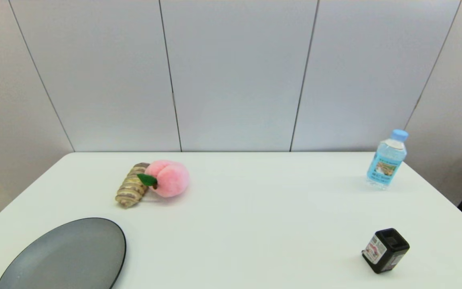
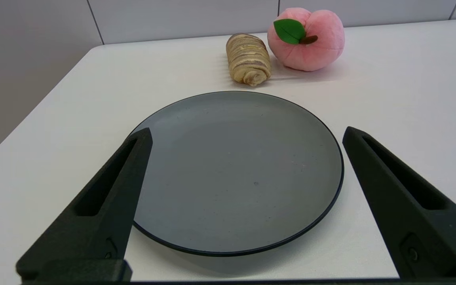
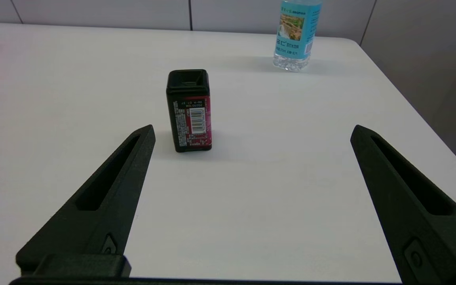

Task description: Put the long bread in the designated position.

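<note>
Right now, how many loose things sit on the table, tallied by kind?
Food-shaped items: 2, the long bread and pink plush peach
Containers: 2, the water bottle and black box
Tableware: 1, the grey plate
Total: 5

I'm getting bright, even, soft light across the white bench (image 1: 255, 208). Only faint, diffuse shadows beside the pink peach (image 1: 169, 178) and the black box (image 1: 385, 250). The head view looks slightly soft; no glare.

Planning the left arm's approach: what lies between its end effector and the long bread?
In the left wrist view, the round dark-grey plate lies between the open left end effector and the ridged tan long bread.
</note>
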### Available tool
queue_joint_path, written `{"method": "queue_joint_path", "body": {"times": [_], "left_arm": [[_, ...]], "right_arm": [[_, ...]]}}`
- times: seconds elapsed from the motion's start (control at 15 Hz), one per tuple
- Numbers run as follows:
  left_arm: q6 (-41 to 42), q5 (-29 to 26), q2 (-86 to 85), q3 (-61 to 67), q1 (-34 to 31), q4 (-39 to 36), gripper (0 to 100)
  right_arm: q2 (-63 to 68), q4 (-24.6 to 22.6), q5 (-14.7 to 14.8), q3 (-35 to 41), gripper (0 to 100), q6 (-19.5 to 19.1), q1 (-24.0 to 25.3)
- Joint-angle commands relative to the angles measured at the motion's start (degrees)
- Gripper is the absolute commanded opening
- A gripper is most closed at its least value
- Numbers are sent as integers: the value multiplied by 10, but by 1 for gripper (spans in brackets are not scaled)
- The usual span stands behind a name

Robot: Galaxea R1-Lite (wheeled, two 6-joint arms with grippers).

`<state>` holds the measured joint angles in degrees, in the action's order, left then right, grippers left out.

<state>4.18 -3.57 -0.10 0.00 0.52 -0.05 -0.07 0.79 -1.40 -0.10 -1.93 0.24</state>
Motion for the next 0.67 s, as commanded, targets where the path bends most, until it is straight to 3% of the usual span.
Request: {"method": "queue_joint_path", "body": {"times": [0.07,0.67], "left_arm": [[-1,0,1,1,0,0,100],[0,0,1,1,0,0,100]], "right_arm": [[1,0,0,0,100,0,0],[1,0,-1,0,100,-1,0]]}}
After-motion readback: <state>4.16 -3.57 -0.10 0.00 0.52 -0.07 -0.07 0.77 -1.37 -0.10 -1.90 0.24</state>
